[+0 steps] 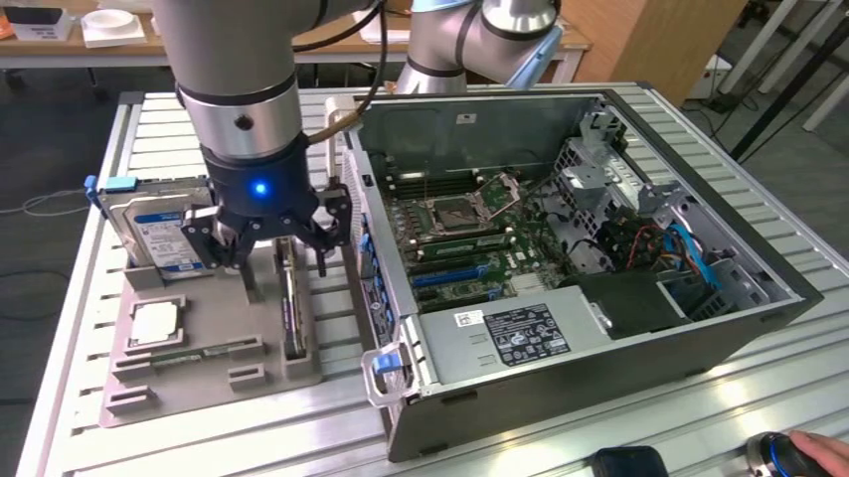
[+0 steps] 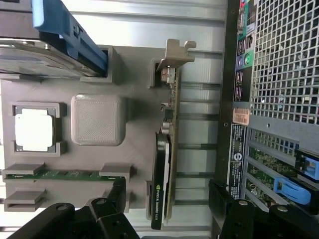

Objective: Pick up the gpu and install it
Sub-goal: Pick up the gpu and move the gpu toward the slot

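Right now the arm's fingers point(image 1: 322, 246) stand wide open and hold nothing. They hang just above the gpu point(image 1: 292, 310), one on each side of it. The gpu is on its edge in a slot of the grey holder point(image 1: 186, 393) on the desk point(image 1: 213, 442), beside the open computer case point(image 1: 597, 338). I think it stands upright so that the fingers can close on its flat faces.
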Controlling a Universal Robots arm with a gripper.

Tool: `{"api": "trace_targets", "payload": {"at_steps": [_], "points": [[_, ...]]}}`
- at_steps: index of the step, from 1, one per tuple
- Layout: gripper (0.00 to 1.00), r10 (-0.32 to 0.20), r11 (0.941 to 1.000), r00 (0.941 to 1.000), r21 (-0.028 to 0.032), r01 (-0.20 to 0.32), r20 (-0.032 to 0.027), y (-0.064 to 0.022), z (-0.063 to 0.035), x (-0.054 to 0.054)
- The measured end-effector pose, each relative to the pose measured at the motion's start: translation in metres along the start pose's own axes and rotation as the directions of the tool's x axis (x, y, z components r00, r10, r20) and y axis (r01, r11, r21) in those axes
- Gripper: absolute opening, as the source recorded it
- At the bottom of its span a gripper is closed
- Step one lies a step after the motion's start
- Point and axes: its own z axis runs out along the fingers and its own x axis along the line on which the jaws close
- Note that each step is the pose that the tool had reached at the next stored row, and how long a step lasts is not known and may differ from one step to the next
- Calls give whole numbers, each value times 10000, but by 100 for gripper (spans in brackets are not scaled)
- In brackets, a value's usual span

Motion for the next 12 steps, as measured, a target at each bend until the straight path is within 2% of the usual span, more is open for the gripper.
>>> {"api": "trace_targets", "payload": {"at_steps": [7,12], "points": [[76,-1,10000,10000,62,1,30,9,124,6],[76,3,9999,10000,102,-3,40,58,184,8]]}}
